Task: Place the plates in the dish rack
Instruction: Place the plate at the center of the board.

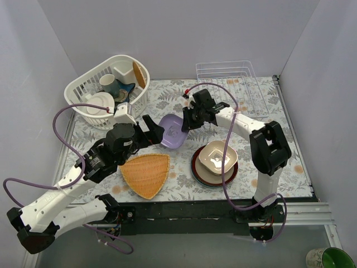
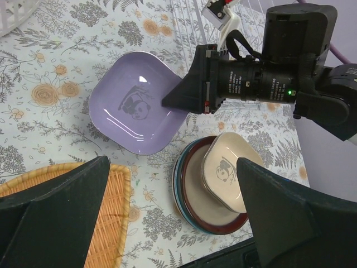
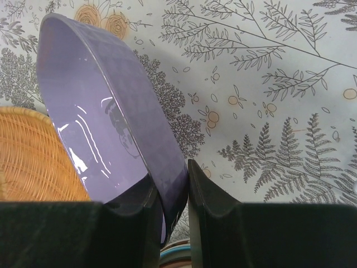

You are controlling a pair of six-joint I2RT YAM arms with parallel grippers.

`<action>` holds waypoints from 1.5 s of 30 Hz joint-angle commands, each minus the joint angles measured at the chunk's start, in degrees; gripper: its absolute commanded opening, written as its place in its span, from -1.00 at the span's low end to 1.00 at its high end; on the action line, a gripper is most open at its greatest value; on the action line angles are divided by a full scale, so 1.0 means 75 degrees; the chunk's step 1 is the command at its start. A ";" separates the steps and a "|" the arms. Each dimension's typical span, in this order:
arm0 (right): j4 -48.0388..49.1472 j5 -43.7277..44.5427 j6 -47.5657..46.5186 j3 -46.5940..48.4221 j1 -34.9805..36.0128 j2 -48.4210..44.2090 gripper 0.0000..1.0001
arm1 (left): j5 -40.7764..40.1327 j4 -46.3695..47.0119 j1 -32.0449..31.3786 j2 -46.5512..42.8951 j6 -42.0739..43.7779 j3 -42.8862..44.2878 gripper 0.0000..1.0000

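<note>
Lilac rounded-square dish (image 2: 136,103) is held up behind the gap between the orange woven triangular tray (image 1: 146,174) and the stacked plates (image 1: 215,164), close to the white wire dish rack (image 1: 234,78). Right gripper (image 3: 175,192) is clamped on its rim. Left gripper (image 1: 153,131) is spread wide and empty, just beside the dish.

Open cloth (image 1: 167,97) between lilac dish (image 1: 170,133) and dish rack (image 1: 228,78); plate stack (image 1: 215,161) crowds near side.
</note>
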 commanded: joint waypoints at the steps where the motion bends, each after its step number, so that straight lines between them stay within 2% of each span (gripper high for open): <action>1: 0.0492 -0.0167 0.0194 0.0623 0.0078 0.0118 -0.97 | -0.0277 -0.0194 0.0026 -0.0224 -0.0096 0.0048 0.96; 23: 0.0293 -0.0285 0.0124 0.0577 0.0207 0.0915 -0.97 | -0.0148 -0.0159 0.0026 -0.0142 -0.0119 0.0072 0.96; 45: 0.0246 -0.0214 0.0077 0.0507 0.0242 0.1079 -0.91 | -0.0160 -0.0182 0.0026 -0.0177 -0.0131 0.0025 0.96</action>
